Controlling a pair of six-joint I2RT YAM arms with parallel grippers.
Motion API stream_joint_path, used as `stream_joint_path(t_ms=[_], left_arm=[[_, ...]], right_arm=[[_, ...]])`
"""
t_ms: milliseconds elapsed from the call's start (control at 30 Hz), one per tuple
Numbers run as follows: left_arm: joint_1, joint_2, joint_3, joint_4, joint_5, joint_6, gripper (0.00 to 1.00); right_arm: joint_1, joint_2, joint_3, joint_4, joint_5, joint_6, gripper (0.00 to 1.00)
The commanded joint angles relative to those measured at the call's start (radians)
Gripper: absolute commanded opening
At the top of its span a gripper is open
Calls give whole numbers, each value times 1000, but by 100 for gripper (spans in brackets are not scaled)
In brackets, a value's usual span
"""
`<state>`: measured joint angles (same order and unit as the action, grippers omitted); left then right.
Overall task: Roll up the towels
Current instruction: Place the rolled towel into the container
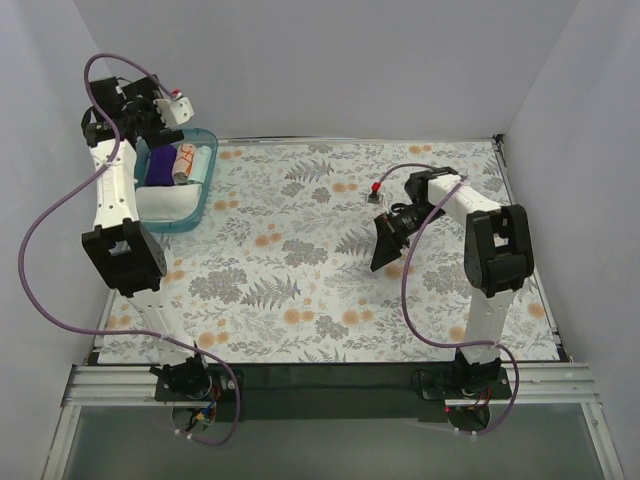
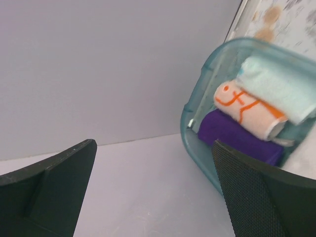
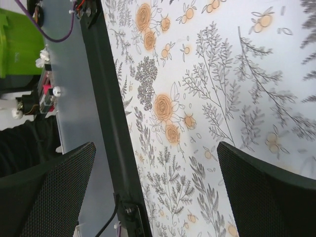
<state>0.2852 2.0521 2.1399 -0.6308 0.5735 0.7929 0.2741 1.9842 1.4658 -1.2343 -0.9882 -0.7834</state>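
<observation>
My left arm (image 1: 118, 185), white links with black joints, stretches up the left edge of the top view, wrist bent over at the upper left. Its black two-finger left gripper (image 2: 153, 145) stands spread wide, nothing between the mesh-faced fingers (image 2: 256, 197). My right arm (image 1: 492, 250) folds at the right, forearm reaching toward the centre. My right gripper (image 3: 155, 145) gapes wide as well, holding nothing.
</observation>
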Motion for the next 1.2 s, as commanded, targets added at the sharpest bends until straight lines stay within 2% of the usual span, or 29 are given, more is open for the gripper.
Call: stream_joint_path(t_ms=[0,67,100,200,233,333,433,467,500,600,833,967,1167], left_arm=[[-105,-101,25,-196,-156,-210,98],[-153,-125,17,-299,-193,-295,98],[-187,-136,8,-314,-186,-420,98],[-228,-174,-43,-375,-97,-602,98],[-236,-184,-64,-377,-77,-724,98],[-270,-245,-187,-339,-50,-935,98],[-333,-334,-374,-219,-75,-1058,98],[-348,-351,-417,-167,-90,-1076,98],[-378,-368,-499,-149,-113,-1083,98],[-429,-411,-619,-125,-208,-1068,98],[-471,-504,-820,-69,-236,-1060,98],[-485,-533,-890,-37,-256,-1066,98],[-485,-560,-907,-35,-264,-1051,98]], right_arm=[[-59,-93,24,-31,13,3,99],[-102,-116,21,-27,20,16,98],[-116,-137,21,-25,25,22,98],[-171,-186,10,1,57,68,98],[-183,-202,1,37,72,88,98],[-213,-271,-54,134,155,176,98],[-216,-349,-151,253,252,275,98],[-217,-370,-183,284,275,295,98],[-217,-407,-214,314,316,335,98],[-217,-461,-326,392,362,368,99],[-217,-550,-499,486,419,369,98],[-217,-561,-525,495,427,371,98],[-217,-561,-519,498,421,375,98]])
